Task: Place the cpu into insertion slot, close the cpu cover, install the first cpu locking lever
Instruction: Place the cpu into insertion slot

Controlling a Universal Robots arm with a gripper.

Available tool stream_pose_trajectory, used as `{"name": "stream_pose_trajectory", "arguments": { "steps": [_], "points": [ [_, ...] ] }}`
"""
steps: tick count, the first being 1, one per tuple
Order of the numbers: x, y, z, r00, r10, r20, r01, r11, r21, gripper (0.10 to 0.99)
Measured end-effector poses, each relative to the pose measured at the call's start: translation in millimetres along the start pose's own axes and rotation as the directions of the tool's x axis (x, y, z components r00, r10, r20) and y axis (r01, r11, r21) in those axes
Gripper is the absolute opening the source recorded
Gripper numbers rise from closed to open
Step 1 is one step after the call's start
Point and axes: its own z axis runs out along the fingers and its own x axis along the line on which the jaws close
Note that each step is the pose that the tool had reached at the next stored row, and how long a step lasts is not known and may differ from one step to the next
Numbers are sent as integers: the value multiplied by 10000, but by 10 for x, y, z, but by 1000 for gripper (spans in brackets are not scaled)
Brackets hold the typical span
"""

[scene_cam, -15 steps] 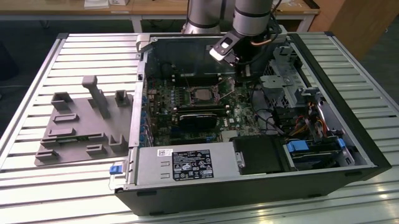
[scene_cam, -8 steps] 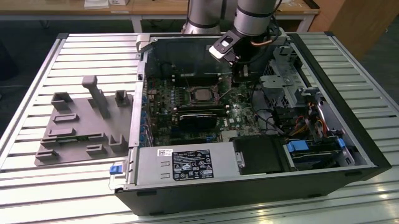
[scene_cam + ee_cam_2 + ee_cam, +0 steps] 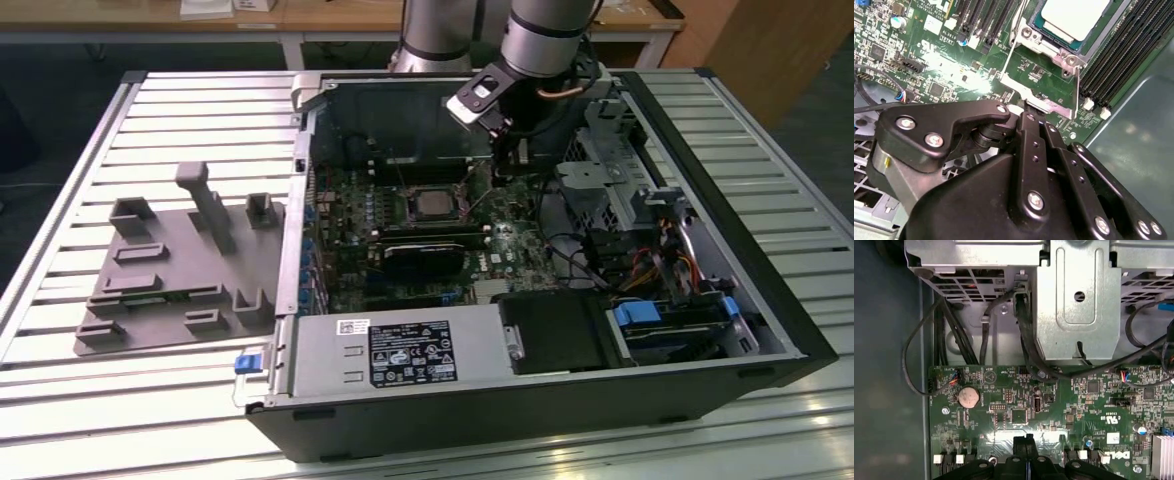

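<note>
Cpu point(image 3: 1074, 15) lies flat in your insertion slot point(image 3: 407, 206) on the green board point(image 3: 1039, 75). Its silver face is uncovered; the cpu cover point(image 3: 1046, 44) stands open, swung up off it. Your tool point(image 3: 1026, 116) has its fingers drawn together, tips at the free edge of the open cpu cover. They pinch nothing.

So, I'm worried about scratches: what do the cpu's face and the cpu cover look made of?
The cpu: metal face, dull silver-grey, matte, with a soft even sheen. The cpu cover: thin stamped sheet metal, probably steel, brighter, with glints along its edges and screw heads. The exact alloys cannot be told.
</note>
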Motion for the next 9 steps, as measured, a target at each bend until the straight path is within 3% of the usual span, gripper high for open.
{"name": "stream_pose_trajectory", "arguments": {
  "steps": [5, 9],
  "points": [
    [1, -12, 2, 10000, -2, -4, 2, 10000, 3, 102],
    [-2, -100, 7, 10000, 0, -2, 0, 10000, -10, 102]
  ]
}}
